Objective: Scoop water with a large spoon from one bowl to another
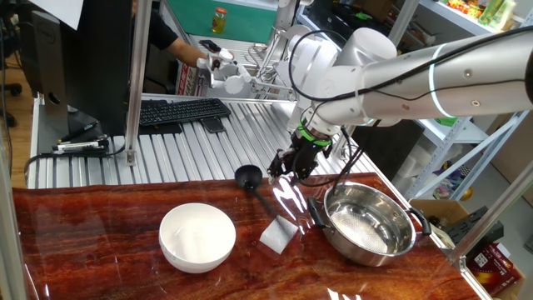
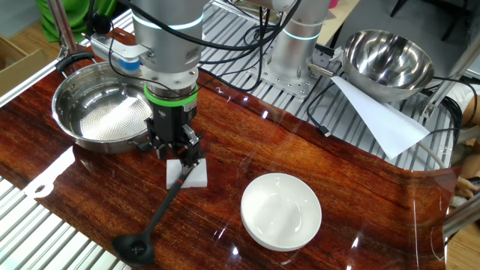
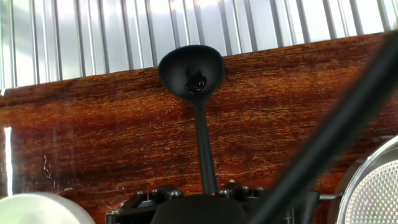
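The black ladle [image 1: 247, 177] lies on the wood table, with its cup resting near the far edge and its handle propped on a white block [image 1: 277, 235]. My gripper [image 1: 287, 167] hangs well above the handle's end. In the other fixed view the gripper [image 2: 180, 154] sits above the block [image 2: 193, 177] and the ladle cup [image 2: 135, 244] points toward the camera. In the hand view the ladle [image 3: 191, 71] runs down between my jaws [image 3: 205, 196], which stand apart on either side of it. The steel bowl [image 1: 391, 250] is to the right and the white bowl [image 1: 197, 237] to the left. I cannot make out any water.
A second steel bowl [image 2: 386, 56] and a white sheet [image 2: 375, 112] lie by the robot base [image 2: 292, 52]. A keyboard [image 1: 179, 111] sits on the slatted metal surface behind the table, and a person's hand [image 1: 212, 58] is beyond the keyboard, at a white device. A black cable [image 3: 336, 130] crosses the hand view.
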